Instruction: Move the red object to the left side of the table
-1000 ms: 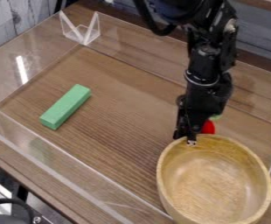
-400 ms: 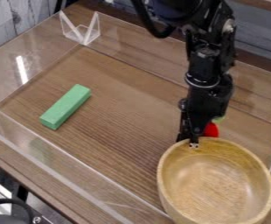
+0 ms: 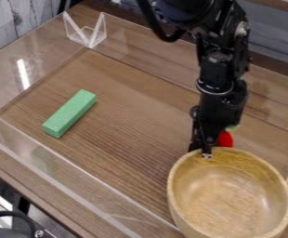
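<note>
The red object [image 3: 224, 138] is a small red lump at the right of the table [image 3: 134, 102], just beyond the wooden bowl's far rim. My gripper [image 3: 206, 146] points steeply down beside it from a black arm. Its dark fingers are in front of the red object's left part. Only the red right side shows past the fingers; the rest is hidden behind them. The fingertips sit low, close to the tabletop and right at the bowl's edge.
A large wooden bowl [image 3: 229, 193] fills the front right corner. A green rectangular block [image 3: 70, 112] lies at the left. Low clear acrylic walls [image 3: 22, 70] border the table, with a clear V-shaped piece [image 3: 87, 33] at the far left corner.
</note>
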Action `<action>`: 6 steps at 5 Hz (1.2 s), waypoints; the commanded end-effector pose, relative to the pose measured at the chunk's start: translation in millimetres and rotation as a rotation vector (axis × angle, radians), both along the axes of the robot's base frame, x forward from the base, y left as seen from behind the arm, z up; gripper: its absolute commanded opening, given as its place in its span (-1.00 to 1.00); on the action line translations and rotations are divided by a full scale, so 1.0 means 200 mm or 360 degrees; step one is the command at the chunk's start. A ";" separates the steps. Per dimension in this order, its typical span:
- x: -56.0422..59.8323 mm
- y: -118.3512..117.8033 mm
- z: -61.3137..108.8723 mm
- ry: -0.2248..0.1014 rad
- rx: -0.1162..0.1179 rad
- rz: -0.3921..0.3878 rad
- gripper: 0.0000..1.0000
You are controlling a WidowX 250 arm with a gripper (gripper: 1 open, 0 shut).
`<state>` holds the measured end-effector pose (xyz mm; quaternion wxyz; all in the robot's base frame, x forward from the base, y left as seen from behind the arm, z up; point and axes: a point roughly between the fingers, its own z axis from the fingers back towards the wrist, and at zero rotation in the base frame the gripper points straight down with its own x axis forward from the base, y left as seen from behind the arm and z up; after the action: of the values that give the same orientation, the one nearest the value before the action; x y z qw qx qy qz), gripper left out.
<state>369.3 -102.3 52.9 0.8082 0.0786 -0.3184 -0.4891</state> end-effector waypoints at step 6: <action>-0.09 0.05 0.09 0.0039 0.0019 0.0094 -1.00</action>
<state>348.3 -91.0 54.7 0.8335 0.0800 -0.2816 -0.4686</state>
